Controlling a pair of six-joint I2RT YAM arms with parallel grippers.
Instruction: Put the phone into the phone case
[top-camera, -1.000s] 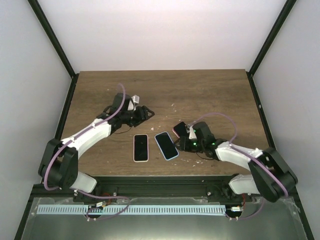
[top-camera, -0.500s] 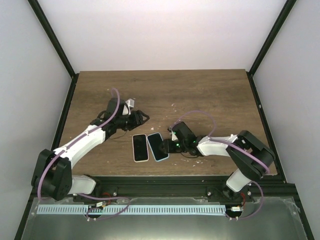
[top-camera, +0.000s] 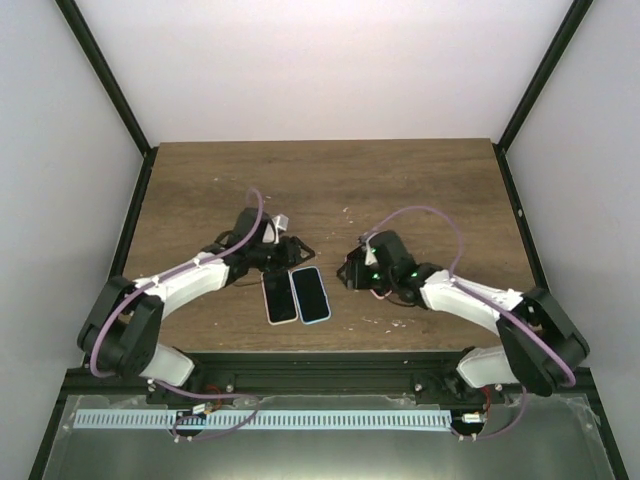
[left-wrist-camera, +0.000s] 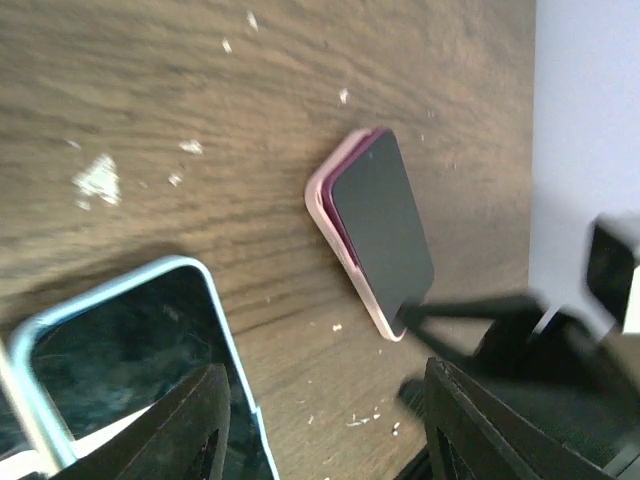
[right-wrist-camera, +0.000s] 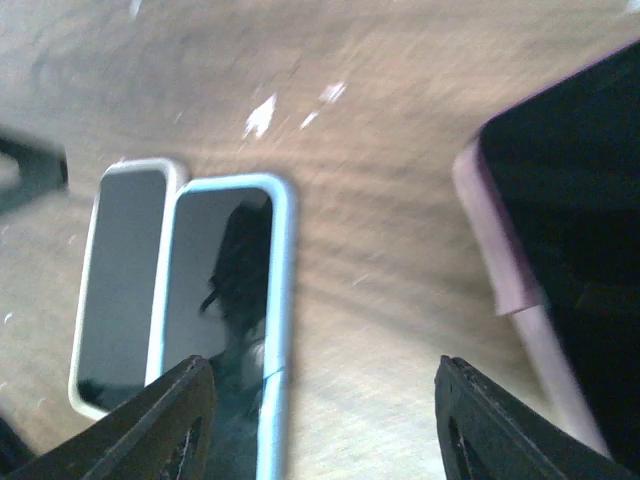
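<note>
A dark-screened phone in a light blue rim (top-camera: 311, 293) lies flat beside a phone in a white rim (top-camera: 281, 298) near the table's front edge. A third dark phone sits in a pink case (left-wrist-camera: 375, 232), also in the right wrist view (right-wrist-camera: 560, 250); in the top view the right gripper mostly hides it. My left gripper (top-camera: 298, 249) is open and empty, just behind the blue phone (left-wrist-camera: 120, 360). My right gripper (top-camera: 350, 272) is open and empty over bare wood between the blue phone (right-wrist-camera: 235, 290) and the pink case. The white phone (right-wrist-camera: 120, 270) touches the blue one.
The wooden table (top-camera: 420, 190) carries small white crumbs (left-wrist-camera: 98, 178) around the phones. Black frame posts stand at the table's sides and white walls enclose it. The right arm (left-wrist-camera: 560, 330) shows dark and blurred at the right of the left wrist view.
The blue phone has slid left until it lies against the white one. My right gripper has drawn back to the right. My left gripper has moved right and nearer the phones.
</note>
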